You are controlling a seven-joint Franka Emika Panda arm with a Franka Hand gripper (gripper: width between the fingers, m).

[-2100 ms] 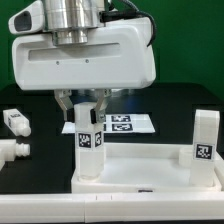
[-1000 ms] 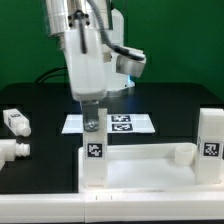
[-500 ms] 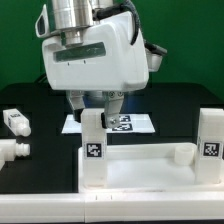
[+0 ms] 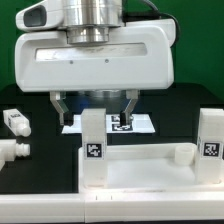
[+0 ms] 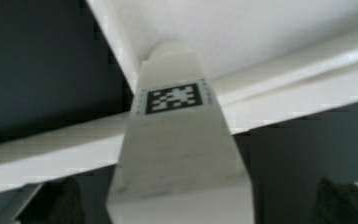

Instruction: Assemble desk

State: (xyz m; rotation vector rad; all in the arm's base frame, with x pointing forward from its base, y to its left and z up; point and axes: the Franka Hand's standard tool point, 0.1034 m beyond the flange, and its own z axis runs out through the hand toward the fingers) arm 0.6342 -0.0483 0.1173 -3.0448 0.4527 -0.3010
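Note:
The white desk top (image 4: 140, 172) lies upside down at the front of the black table. One square-post leg (image 4: 93, 140) with a tag stands upright in its corner on the exterior view's left, and a second leg (image 4: 210, 145) stands at the right corner. My gripper (image 4: 96, 108) hangs open just over the left leg, one finger on each side and neither touching it. In the wrist view the same leg (image 5: 179, 165) rises between my dark fingertips (image 5: 51, 205), with the desk top's rim (image 5: 309, 85) behind it.
Two loose white legs (image 4: 15, 122) (image 4: 10, 152) lie on the table at the exterior view's left. The marker board (image 4: 140, 124) lies flat behind the desk top, partly hidden by my gripper. A green wall closes the back.
My gripper has let go of the left leg and opened wide. Its wrist has turned so the broad side faces the exterior camera. The leg stays upright in its corner.

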